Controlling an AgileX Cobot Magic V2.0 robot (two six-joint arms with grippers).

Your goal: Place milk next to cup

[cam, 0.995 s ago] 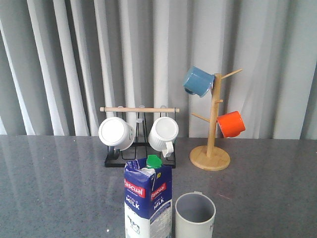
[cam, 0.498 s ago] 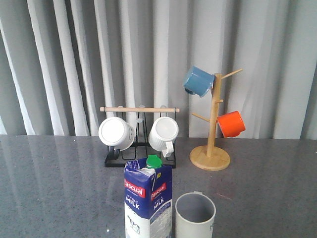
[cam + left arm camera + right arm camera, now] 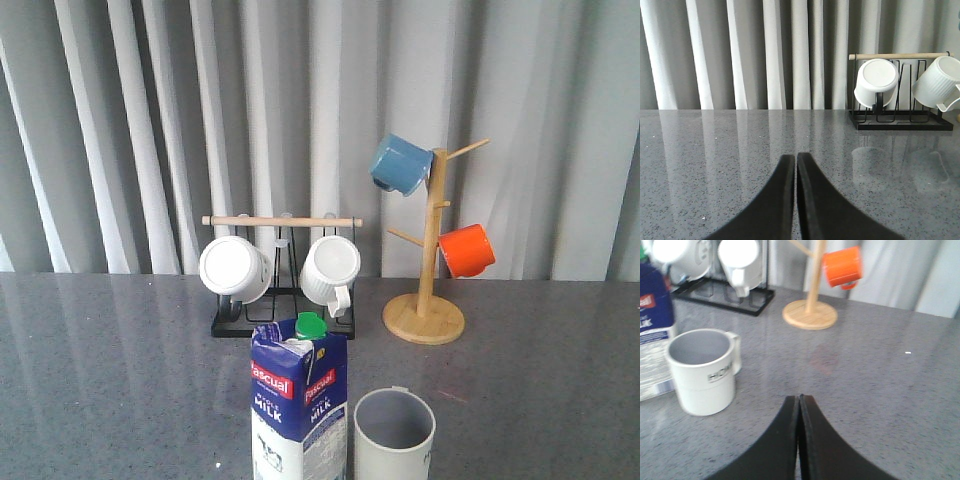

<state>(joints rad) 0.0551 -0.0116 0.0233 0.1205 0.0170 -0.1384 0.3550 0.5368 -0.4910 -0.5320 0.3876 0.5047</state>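
The blue-and-white milk carton (image 3: 298,405) with its green cap stands upright at the front of the grey table, just left of the grey-white "HOME" cup (image 3: 394,434). Both also show in the right wrist view: the milk (image 3: 655,335) at the picture's edge, the cup (image 3: 705,370) beside it. My right gripper (image 3: 799,399) is shut and empty, well above the table, apart from the cup. My left gripper (image 3: 795,156) is shut and empty over bare table, away from both. Neither gripper shows in the front view.
A black wire rack (image 3: 283,322) with a wooden bar holds two plain white mugs (image 3: 234,268) behind the milk. A wooden mug tree (image 3: 428,300) at the back right carries a blue mug (image 3: 400,164) and an orange mug (image 3: 467,250). Grey curtains hang behind the table.
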